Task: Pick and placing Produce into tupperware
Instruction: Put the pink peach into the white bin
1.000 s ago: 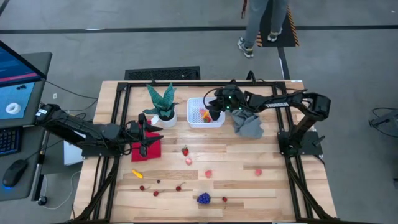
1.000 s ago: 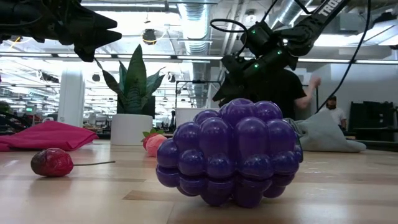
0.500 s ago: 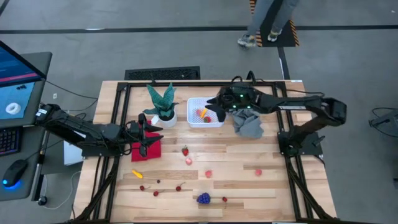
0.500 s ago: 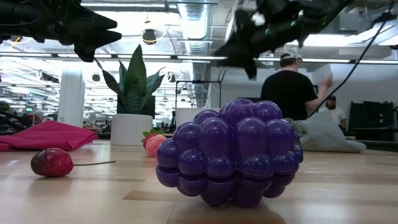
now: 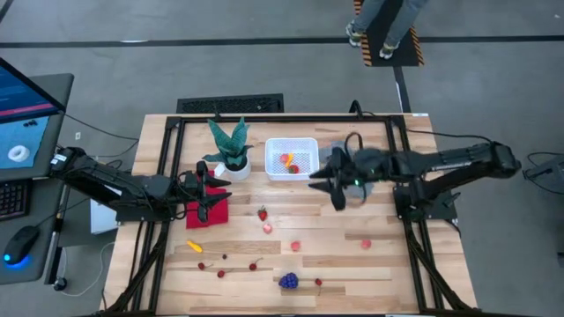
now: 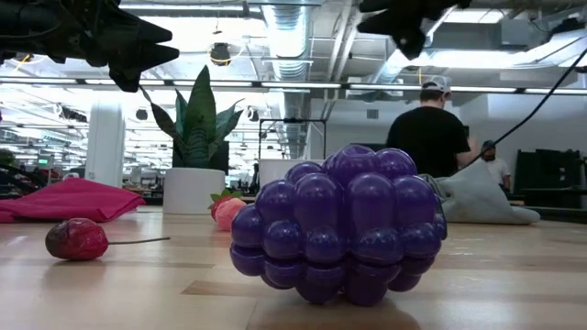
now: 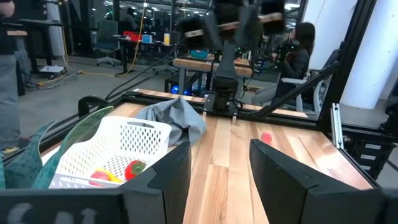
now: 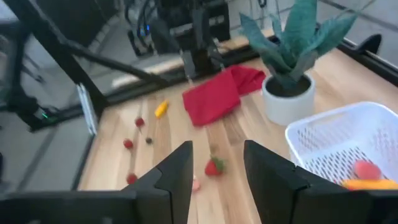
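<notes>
The white tupperware (image 5: 292,141) stands at the table's far middle with a yellow piece and red pieces in it (image 7: 115,174). Loose produce lies on the near half: a strawberry (image 5: 262,213), pink balls (image 5: 296,246), a yellow piece (image 5: 194,246), cherries (image 5: 221,273) and a purple grape bunch (image 5: 288,281) (image 6: 339,225). My right gripper (image 5: 324,185) (image 8: 217,168) hangs open in the air just near-right of the tupperware, holding nothing. My left gripper (image 5: 204,195) (image 7: 221,168) waits open above the red cloth (image 5: 211,211).
A potted plant (image 5: 231,150) stands left of the tupperware. A grey cloth (image 5: 357,189) lies partly under my right arm. A dark frame runs along the table's edges. A person stands beyond the far edge (image 5: 383,26), and other people show in the room behind (image 6: 431,133).
My right gripper has drawn back from above the tupperware toward the table's near-right and has risen, as the low view shows. The arm has swung out and stretched level. My left arm and the produce on the table have kept still.
</notes>
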